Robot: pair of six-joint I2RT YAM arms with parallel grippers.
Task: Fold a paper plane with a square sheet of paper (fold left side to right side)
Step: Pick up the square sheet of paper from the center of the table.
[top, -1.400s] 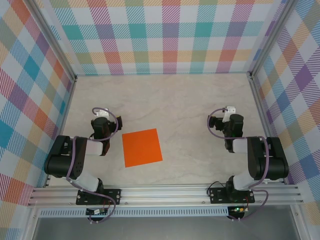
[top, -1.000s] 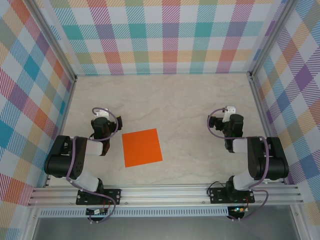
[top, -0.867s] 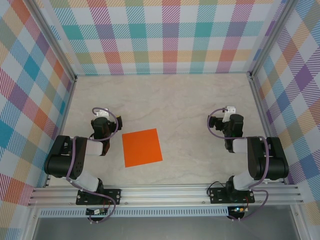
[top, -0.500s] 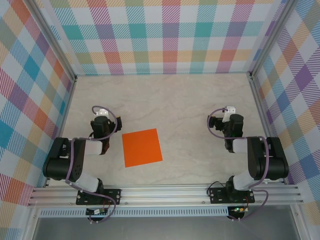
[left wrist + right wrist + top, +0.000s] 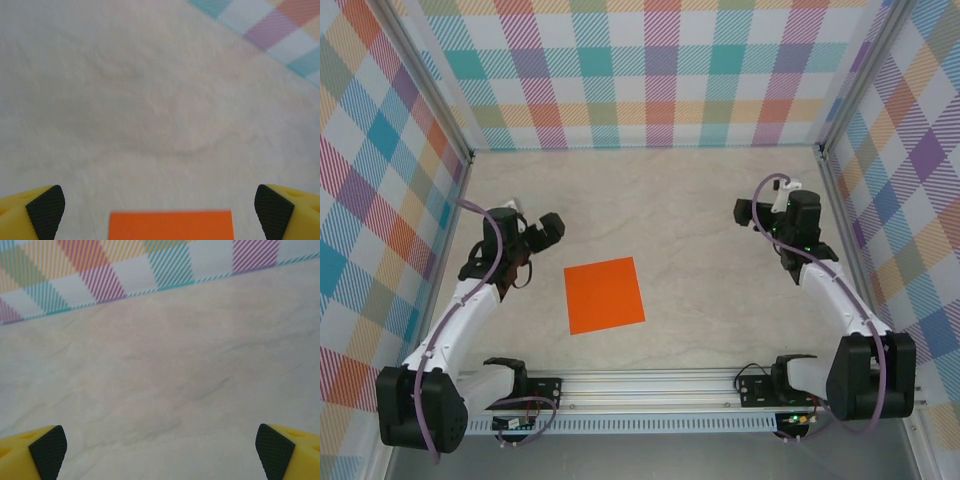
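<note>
The square sheet of paper (image 5: 605, 294) lies flat and uncreased toward 7 o'clock on the counter (image 5: 680, 195), so no fold is made yet. Being square, it has no long axis, and its edges sit turned slightly counterclockwise. The left claw (image 5: 550, 229) at its 10 o'clock and the right claw (image 5: 745, 212) at its 2 o'clock both gape wide, empty.

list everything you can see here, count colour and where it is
square sheet of paper: one, bright orange, flat on the table between the arms, nearer the left arm
table: one, pale marbled beige, under everything
walls: three, pastel plaid, at the back and both sides
rail: one, silver metal, along the near edge
left gripper: one, yellow fingers with black pads, open, just left of the paper
right gripper: one, same colours, open, over bare table on the right
</note>
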